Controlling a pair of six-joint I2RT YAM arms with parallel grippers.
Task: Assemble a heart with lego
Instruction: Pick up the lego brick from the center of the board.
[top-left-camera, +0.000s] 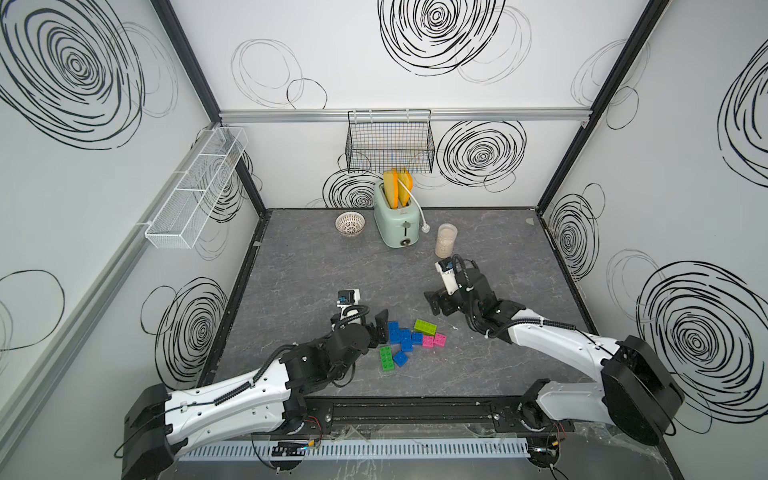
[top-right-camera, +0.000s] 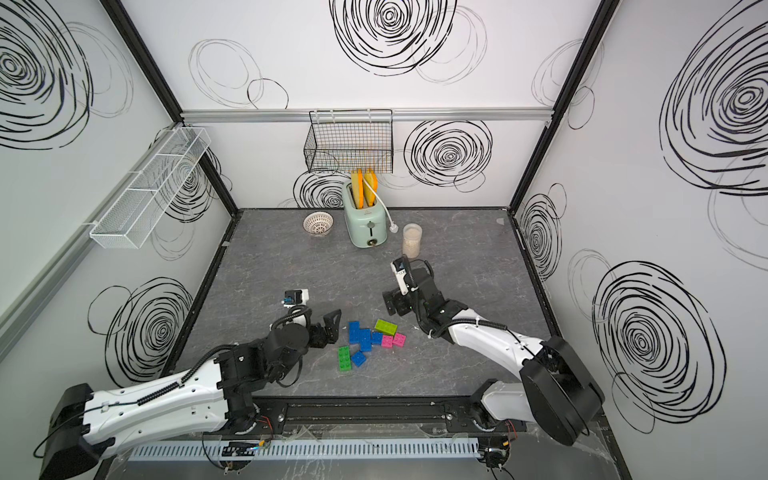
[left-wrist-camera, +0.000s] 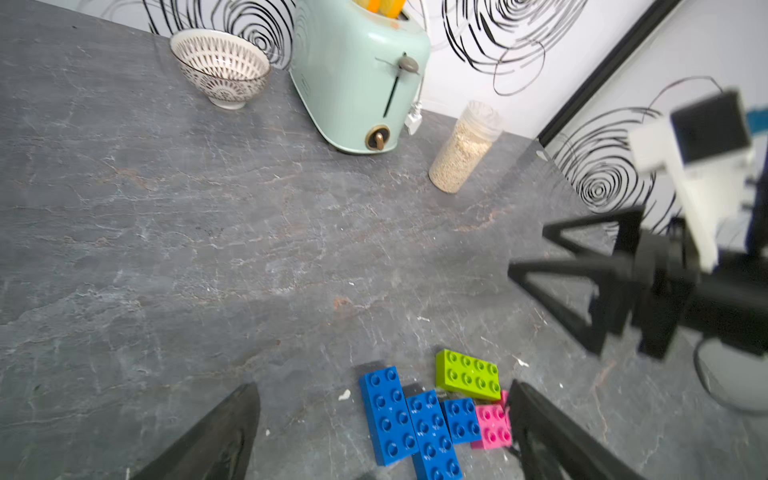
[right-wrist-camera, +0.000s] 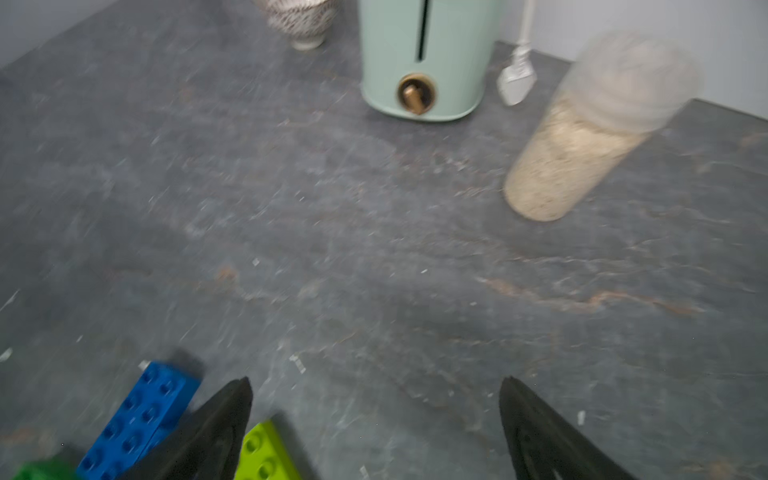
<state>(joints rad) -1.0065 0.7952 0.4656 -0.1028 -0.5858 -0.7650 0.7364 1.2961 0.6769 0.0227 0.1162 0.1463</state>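
1. Left wrist view: lego bricks (left-wrist-camera: 432, 428) lay flat, studs up, on the grey stone-pattern table (left-wrist-camera: 208, 249). They were well apart from the mint-green toaster (left-wrist-camera: 357, 79), on its knob side.
2. Clump, both top views: two long blue bricks (top-left-camera: 392, 332) lay side by side, touching. A square blue brick (top-left-camera: 417, 338) sat against the second one, followed by two pink bricks (top-left-camera: 428, 341) in a row. Could not tell whether they were pressed together or merely abutting.
3. Lime brick (top-left-camera: 425, 327) sat on the toaster side of the clump, against the square blue and pink bricks.
4. Green brick (top-left-camera: 386, 358) and a short blue brick (top-left-camera: 400, 358) lay side by side, just beside the clump on its side away from the toaster.
5. Left gripper (top-left-camera: 377, 330): fingers wide apart, holding nothing. It was low over the table, just beside the outer long blue brick. Its own wrist view looked along the clump between the two fingers (left-wrist-camera: 232, 436).
6. Right gripper (top-left-camera: 434, 303): fingers apart, nothing between them. It hung over bare table between clump and toaster, nearer the clump. The right wrist view was blurred.
7. Patterned bowl (top-left-camera: 350, 224) stood just beside the toaster. A clear jar of pale grain (top-left-camera: 446, 243) stood near its other side. Yellow-orange slices (top-left-camera: 397, 189) stood upright in the slots.
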